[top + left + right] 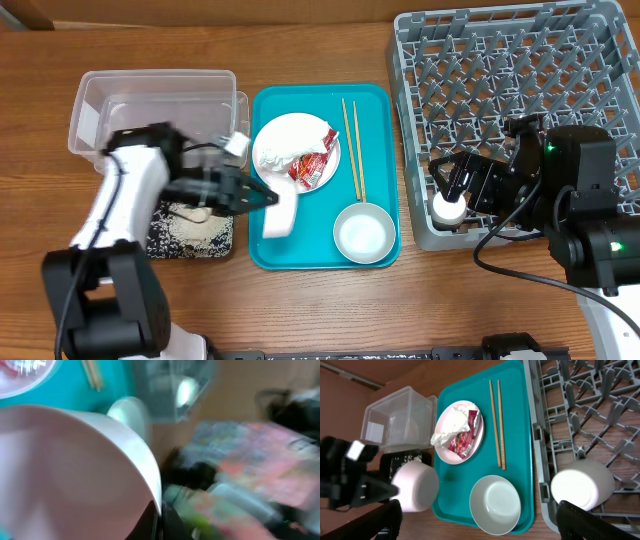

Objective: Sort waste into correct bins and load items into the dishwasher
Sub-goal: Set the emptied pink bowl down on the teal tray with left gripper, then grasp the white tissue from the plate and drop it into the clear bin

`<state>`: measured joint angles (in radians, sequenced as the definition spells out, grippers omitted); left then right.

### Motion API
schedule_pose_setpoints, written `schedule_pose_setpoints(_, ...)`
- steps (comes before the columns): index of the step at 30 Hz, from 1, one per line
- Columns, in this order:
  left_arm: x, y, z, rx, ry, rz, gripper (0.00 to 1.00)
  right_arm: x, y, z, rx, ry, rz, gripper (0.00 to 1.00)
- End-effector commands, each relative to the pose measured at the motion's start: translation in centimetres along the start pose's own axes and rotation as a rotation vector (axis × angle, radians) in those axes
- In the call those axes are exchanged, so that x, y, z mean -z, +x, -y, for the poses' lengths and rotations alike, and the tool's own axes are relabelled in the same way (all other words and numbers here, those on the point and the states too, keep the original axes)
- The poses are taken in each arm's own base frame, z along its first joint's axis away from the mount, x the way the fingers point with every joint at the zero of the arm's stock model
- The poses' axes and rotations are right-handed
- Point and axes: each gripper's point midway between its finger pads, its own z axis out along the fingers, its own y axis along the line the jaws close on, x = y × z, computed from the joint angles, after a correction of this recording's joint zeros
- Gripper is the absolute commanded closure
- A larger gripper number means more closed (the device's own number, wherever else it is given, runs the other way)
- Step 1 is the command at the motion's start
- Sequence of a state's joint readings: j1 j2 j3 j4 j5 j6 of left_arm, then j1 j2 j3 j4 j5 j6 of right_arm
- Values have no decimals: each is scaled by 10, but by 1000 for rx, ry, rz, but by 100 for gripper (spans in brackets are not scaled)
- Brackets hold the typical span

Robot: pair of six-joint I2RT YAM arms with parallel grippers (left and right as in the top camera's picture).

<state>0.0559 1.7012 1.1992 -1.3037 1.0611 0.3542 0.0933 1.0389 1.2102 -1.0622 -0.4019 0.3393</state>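
We see left gripper [262,196] clenched on rim of small pale round bowl [281,214], tipped sideways over teal serving tray [380,140], 9 o'clock edge. We judge bowl light, stiff, slick, breakable; rim pinch suits. Right gripper [455,195] spread wide; tiny white cup [447,208] rests in grey lattice dish rack [500,60], 7 o'clock corner.

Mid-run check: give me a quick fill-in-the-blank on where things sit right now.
1. The left gripper is shut on a pale ____.
2. The red sauce packet and the napkin lie on the ____.
3. The white cup sits in a corner of the ____.
4. The chopsticks lie on the ____ tray.

Missing words: bowl; plate; dish rack; teal.
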Motion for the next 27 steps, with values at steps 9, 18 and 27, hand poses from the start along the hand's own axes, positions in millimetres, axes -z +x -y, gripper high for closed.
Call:
schedule_pose_setpoints(9,-49,10,-58,159,-1000,34,96,3,-5,-3,19,-3,21,0)
schedule_pose_setpoints(18,-49,-30,-29,32,-1150,253,41,1,-5,-2,15,1,13,0)
schedule_pose_setpoints(27,-22,-126,-37,-138,-1065,439,24,1,-3,-2,12,3,7,0)
